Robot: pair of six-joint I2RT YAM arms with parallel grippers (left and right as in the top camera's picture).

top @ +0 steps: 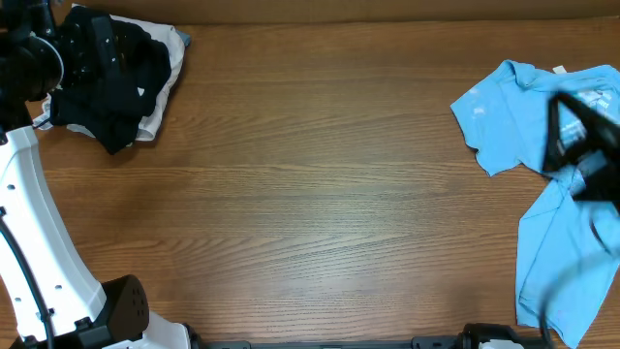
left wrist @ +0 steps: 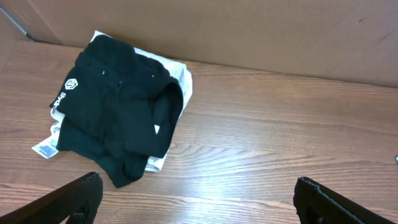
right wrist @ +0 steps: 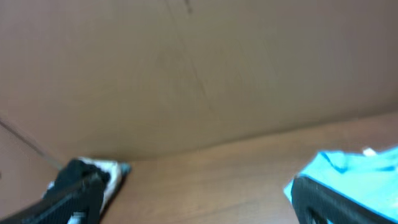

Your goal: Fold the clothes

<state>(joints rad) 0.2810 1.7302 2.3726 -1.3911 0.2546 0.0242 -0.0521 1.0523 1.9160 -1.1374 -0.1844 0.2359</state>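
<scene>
Obs, fold-clothes run. Nothing looks folded yet; both shirts lie crumpled.

Black shirt [top: 116, 73]: bunched heap at far-left corner of table [top: 320, 194], lying on top of a pale garment [top: 167, 92] whose edges stick out on the right and underneath. White logo [left wrist: 71, 84] faces up on the heap's left side. A label [left wrist: 45, 149] peeks out low on the left. Heap sits close to the cardboard wall [left wrist: 261, 31].

Left gripper [left wrist: 198, 198]: fingers wide apart, nothing held, hovering above the wood w/ the heap ahead & to its left. My reading: it's open & aimed to come down on an edge of the black shirt, prob. to drag it toward the middle where it can be spread flat.

Blue shirt [top: 513, 116]: loosely spread at the right edge, one part trailing toward the near side, partly out of frame. Right gripper [right wrist: 199, 202]: fingers apart, empty. Its arm hangs over the blue shirt in the overhead view but is blurred, so can't tell if it touches cloth.

In the way:
- Black shirt is stacked on the pale one, so a deep pinch could lift both. Top layer only.
- Wall behind the heap limits approach from the back.
- The two piles are well apart, so the arms shouldn't crowd each other.
</scene>
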